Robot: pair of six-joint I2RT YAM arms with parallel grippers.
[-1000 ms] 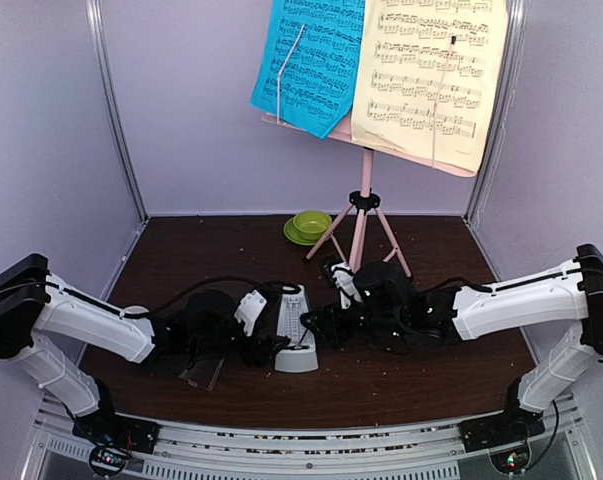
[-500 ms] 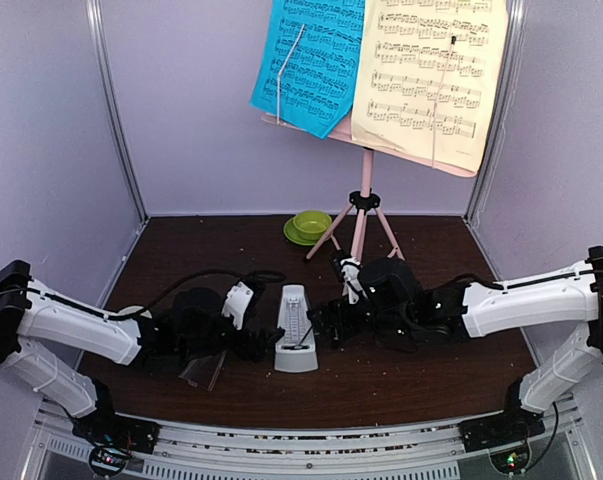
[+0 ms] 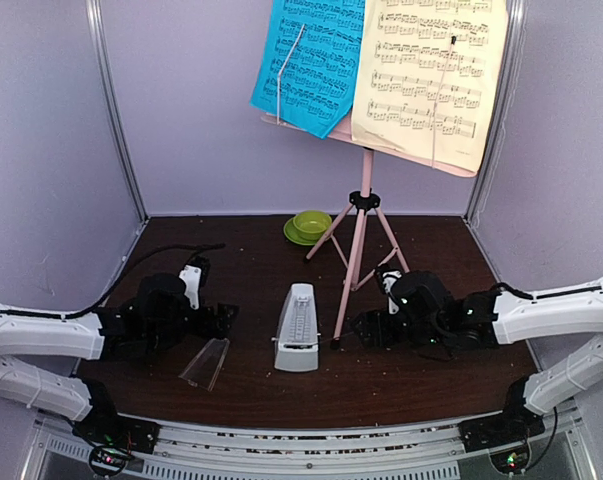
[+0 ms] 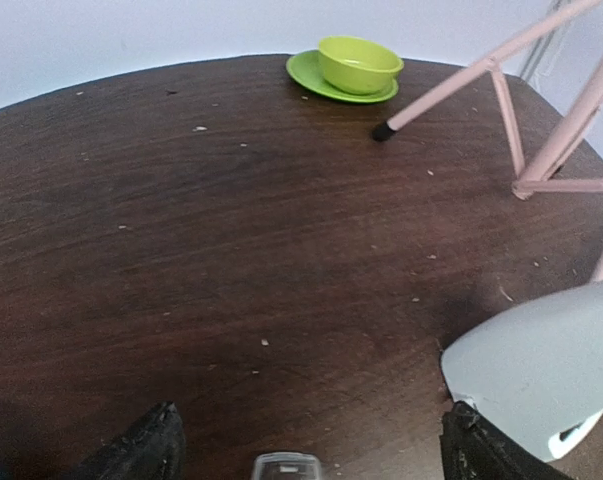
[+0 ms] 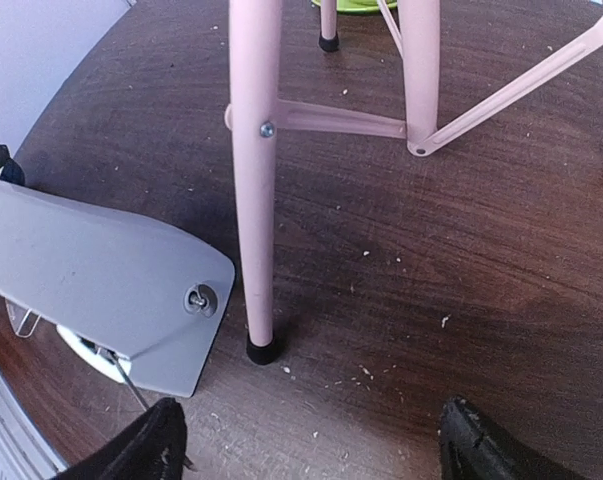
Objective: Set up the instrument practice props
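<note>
The white pyramid metronome [image 3: 297,330] stands upright at the table's middle, its face uncovered. Its clear cover [image 3: 205,363] lies on the table to the left. Behind it, the pink music stand [image 3: 359,225] rests on its tripod legs, holding a blue page [image 3: 306,60] and a pale-yellow page [image 3: 431,70]. My left gripper [image 3: 221,320] is open and empty, left of the metronome [image 4: 541,370]. My right gripper [image 3: 361,328] is open and empty to its right, facing the near stand leg [image 5: 253,180] and the metronome [image 5: 91,280]. Both are apart from it.
A green bowl on a saucer [image 3: 309,226] sits at the back beside a stand leg [image 4: 461,85]; the left wrist view shows this bowl [image 4: 356,65] ahead. Purple walls and metal posts enclose the table on three sides. Crumbs dot the dark wood.
Both grippers have let go of the metronome and drawn back, the left to the left and the right to the right, jaws spreading wider. The metronome stays standing.
</note>
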